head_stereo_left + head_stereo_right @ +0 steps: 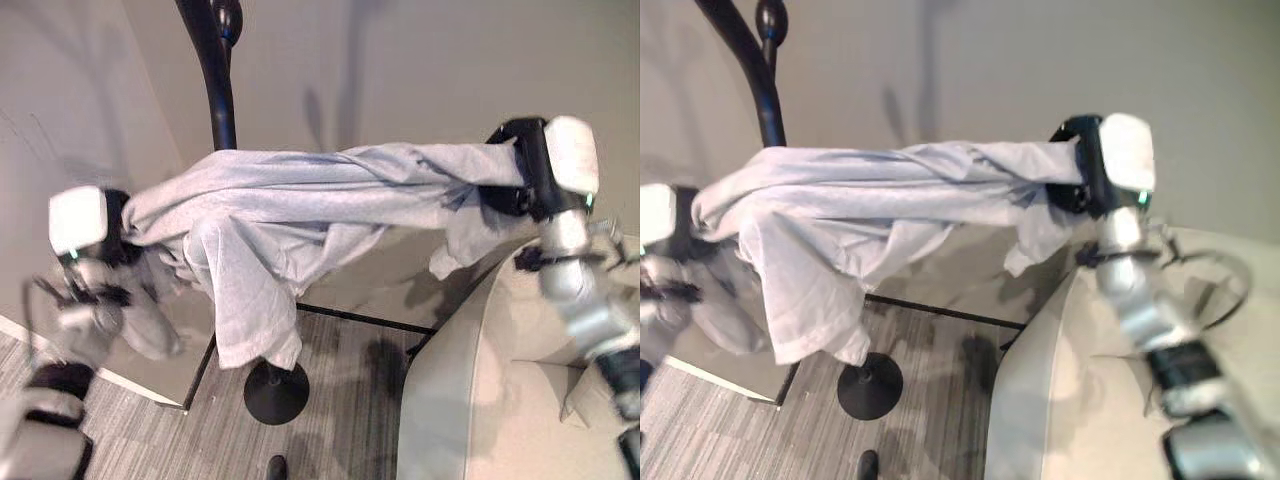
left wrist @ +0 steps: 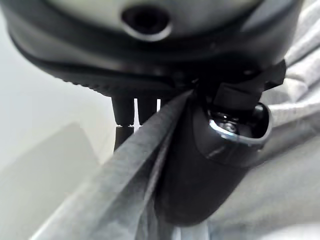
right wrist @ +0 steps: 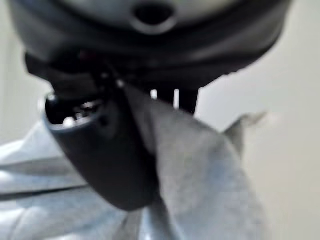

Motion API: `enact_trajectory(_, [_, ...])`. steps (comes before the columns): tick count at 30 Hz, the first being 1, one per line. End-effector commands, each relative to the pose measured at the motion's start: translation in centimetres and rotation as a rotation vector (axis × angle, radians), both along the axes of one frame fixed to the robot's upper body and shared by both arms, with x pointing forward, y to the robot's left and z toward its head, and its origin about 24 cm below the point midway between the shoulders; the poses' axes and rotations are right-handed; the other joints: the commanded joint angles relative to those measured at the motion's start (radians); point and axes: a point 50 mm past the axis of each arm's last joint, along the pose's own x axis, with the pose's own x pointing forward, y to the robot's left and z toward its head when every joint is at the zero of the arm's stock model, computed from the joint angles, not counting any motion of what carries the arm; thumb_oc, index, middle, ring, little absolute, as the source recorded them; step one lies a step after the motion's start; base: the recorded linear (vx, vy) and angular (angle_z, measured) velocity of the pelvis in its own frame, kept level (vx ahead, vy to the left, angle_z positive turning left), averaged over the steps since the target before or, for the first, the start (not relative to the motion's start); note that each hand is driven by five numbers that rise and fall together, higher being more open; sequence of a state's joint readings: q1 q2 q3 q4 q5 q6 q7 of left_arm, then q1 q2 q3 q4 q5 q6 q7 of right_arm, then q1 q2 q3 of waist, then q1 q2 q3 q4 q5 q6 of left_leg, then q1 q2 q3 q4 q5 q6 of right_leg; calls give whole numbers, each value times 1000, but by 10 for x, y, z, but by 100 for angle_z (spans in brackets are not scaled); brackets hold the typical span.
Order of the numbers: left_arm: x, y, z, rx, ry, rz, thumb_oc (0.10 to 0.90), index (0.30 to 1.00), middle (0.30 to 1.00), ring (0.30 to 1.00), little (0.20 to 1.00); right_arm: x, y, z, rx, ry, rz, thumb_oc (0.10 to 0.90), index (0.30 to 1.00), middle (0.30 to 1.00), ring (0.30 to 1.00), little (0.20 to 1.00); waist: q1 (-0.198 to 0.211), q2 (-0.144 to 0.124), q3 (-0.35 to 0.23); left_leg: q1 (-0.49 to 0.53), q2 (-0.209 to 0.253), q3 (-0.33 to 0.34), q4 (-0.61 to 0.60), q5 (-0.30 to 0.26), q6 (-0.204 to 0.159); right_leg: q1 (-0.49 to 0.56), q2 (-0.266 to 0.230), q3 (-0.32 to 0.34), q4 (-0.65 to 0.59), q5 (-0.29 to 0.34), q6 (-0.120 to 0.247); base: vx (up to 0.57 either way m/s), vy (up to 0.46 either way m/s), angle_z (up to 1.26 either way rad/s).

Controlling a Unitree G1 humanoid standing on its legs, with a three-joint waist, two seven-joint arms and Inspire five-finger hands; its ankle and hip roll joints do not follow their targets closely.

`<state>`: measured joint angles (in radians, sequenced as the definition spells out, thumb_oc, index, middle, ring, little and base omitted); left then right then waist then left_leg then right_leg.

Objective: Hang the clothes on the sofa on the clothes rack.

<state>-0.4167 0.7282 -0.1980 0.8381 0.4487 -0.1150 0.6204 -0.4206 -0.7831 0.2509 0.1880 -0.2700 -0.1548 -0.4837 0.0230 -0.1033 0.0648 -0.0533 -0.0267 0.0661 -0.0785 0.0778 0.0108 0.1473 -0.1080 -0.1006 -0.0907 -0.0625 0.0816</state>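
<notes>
Hands: left hand (image 1: 105, 235) and right hand (image 1: 525, 170) each pinch an end of the grey garment (image 1: 290, 215), thumb pressed on cloth.
Garment: stretched roughly level between the hands, loose folds drooping from its middle, clear of the sofa (image 1: 500, 390).
Rack: black clothes rack (image 1: 215, 75) rises just behind the garment's left part, nearer the left hand.
Base: round foot (image 1: 276, 392) on the floor below.

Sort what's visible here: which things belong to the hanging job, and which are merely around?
Job:
grey garment, stretched between both hands
left robot hand, pinching it
right robot hand, pinching it
black clothes rack

Around:
sofa
wall
floor
</notes>
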Motion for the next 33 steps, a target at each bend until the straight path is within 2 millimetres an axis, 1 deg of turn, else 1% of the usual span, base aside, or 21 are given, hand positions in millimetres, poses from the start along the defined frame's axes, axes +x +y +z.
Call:
enact_trajectory(1, [-1,-11,7,-251,-232,48,400,300,300,300,300,-9,8,16,146,-117,84,400,300,300,300,300,11,3,-76,-25,69,8,7,-62,-37,-21,-84,5,102,-17,105,1,51,-13])
enact_trajectory(2, [-6,-58,-22,-686,-353,6,400,300,300,300,300,-16,48,-21,356,-15,217,400,300,300,300,300,11,6,-69,-13,67,11,8,-65,-33,-13,-85,6,99,-23,100,-6,34,-6])
enact_trajectory(3, [-7,-58,-23,-686,-353,7,400,300,300,300,300,-16,48,-21,355,-15,217,400,300,300,300,300,11,7,-73,-17,69,11,7,-61,-33,-17,-83,7,97,-19,99,-14,17,-9])
enact_trajectory(4, [-8,-88,-23,-958,-465,-52,400,300,300,300,300,-19,71,-42,500,67,282,400,300,300,300,300,12,9,-70,-14,70,11,6,-58,-32,-14,-81,6,95,-19,94,-19,-7,-6])
enact_trajectory(5, [-10,-101,-20,-1108,-536,-84,400,300,300,300,300,-22,84,-52,596,116,325,400,300,300,300,300,13,8,-68,-8,71,11,6,-59,-33,-9,-80,5,94,-23,91,-25,-14,-6])
enact_trajectory(7, [-9,-127,-15,-1402,-596,-171,400,300,300,300,300,-28,108,-67,764,223,417,400,300,300,300,300,15,13,-70,-11,75,11,4,-51,-33,-10,-75,6,89,-19,85,-18,-14,-1])
enact_trajectory(8, [-13,-144,-13,-1626,-625,-238,477,415,415,415,415,-34,130,-78,951,326,516,400,300,300,300,300,20,14,-71,-7,76,10,3,-48,-35,-3,-72,3,82,-20,81,0,0,0])
enact_trajectory(9, [-14,-143,-13,-1627,-625,-238,670,705,705,705,705,-34,130,-78,951,327,516,400,300,300,300,300,20,14,-71,-6,76,10,3,-48,-35,-2,-73,2,82,-20,81,0,0,0])
enact_trajectory(10, [-16,-151,-14,-1724,-622,-263,769,853,853,853,853,-38,140,-84,1037,385,560,400,300,300,300,300,22,14,-72,-4,77,10,3,-47,-36,3,-71,1,79,-21,80,0,0,0])
enact_trajectory(11, [-17,-160,-14,-1788,-601,-299,800,900,900,900,900,-41,151,-89,1123,445,618,400,300,300,300,300,27,15,-73,-2,79,9,3,-46,-38,6,-70,0,74,-21,78,0,0,0])
enact_trajectory(12, [-19,-165,-14,-1826,-580,-316,800,900,900,900,900,-43,159,-92,1204,491,661,478,418,418,418,418,30,15,-74,0,80,9,4,-46,-40,10,-70,-1,70,-21,77,0,0,0])
enact_trajectory(13, [-20,-168,-16,-1861,-571,-318,800,900,900,900,900,-45,166,-96,1275,543,697,712,768,768,768,768,35,14,-75,3,81,9,5,-45,-42,15,-69,0,66,-22,75,0,0,0])
enact_trajectory(14, [-22,-172,-21,-1920,-535,-320,800,900,900,900,900,-47,173,-102,1352,617,739,800,900,900,900,900,44,14,-77,6,82,8,5,-44,-44,22,-69,0,61,-24,73,0,0,0])
enact_trajectory(17, [-25,-175,-22,-1951,-515,-346,800,900,900,900,900,-49,173,-106,1372,675,775,800,900,900,900,900,51,13,-79,7,84,6,6,-42,-48,27,-66,-5,60,-27,71,-2,-11,0])
enact_trajectory(18, [-29,-173,-30,-1926,-465,-337,800,900,900,900,900,-50,168,-109,1371,690,775,800,900,900,900,900,54,14,-82,8,86,3,5,-39,-52,31,-64,-8,61,-29,70,0,0,0])
enact_trajectory(21, [-32,-171,-38,-1899,-419,-320,800,900,900,900,900,-50,161,-112,1335,697,759,800,900,900,900,900,55,16,-84,8,87,1,4,-35,-55,35,-61,-10,60,-29,69,-5,-24,4])
enact_trajectory(25, [-43,-159,-56,-1861,-347,-265,800,900,900,900,900,-48,144,-113,1254,675,713,800,900,900,900,900,59,23,-83,7,92,-4,4,-28,-60,39,-58,-17,58,-31,68,-3,-8,1])
enact_trajectory(27, [-48,-154,-63,-1827,-322,-245,800,900,900,900,900,-46,137,-110,1172,659,695,800,900,900,900,900,61,25,-84,6,95,-5,4,-26,-62,41,-57,-21,56,-32,67,-15,-16,3])
enact_trajectory(29, [-57,-148,-74,-1786,-284,-211,800,900,900,900,900,-43,123,-103,997,634,682,800,900,900,900,900,64,26,-83,4,99,-5,4,-21,-64,44,-54,-24,49,-31,65,-36,-31,7])
enact_trajectory(30, [-57,-148,-74,-1786,-284,-211,800,900,900,900,900,-44,123,-103,996,634,681,800,900,900,900,900,64,27,-82,4,99,-5,4,-21,-64,45,-54,-24,49,-31,65,-30,-34,1])
enact_trajectory(33, [-67,-137,-80,-1721,-255,-206,800,900,900,900,900,-44,105,-89,823,610,706,800,900,900,900,900,68,24,-80,3,105,-3,5,-16,-70,48,-50,-29,39,-31,64,-39,-45,1])
